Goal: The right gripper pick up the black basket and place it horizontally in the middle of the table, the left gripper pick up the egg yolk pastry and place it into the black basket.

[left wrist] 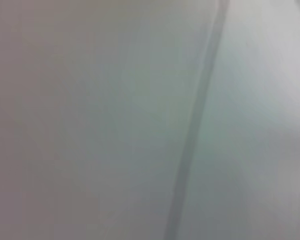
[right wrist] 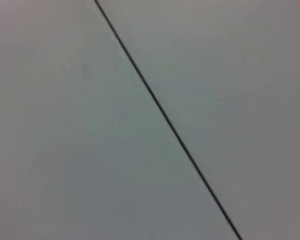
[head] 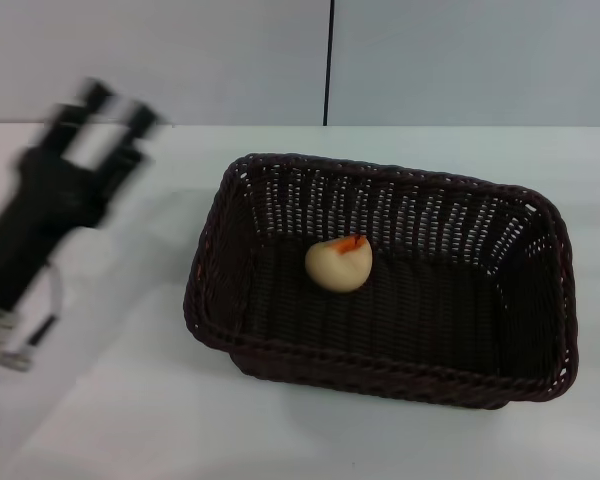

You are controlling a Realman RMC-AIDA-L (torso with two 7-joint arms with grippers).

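Note:
The black basket (head: 380, 280) lies lengthwise across the middle of the white table (head: 100, 420) in the head view. The egg yolk pastry (head: 338, 263), cream with an orange-red patch, rests on the basket's floor left of its centre. My left gripper (head: 108, 112) is at the far left, raised over the table well clear of the basket, its two fingers spread apart and empty, blurred by motion. My right gripper is out of view. Both wrist views show only a pale wall with a dark seam.
A grey wall with a vertical dark seam (head: 329, 60) stands behind the table's far edge. The left arm's cable (head: 35, 335) hangs near the left edge.

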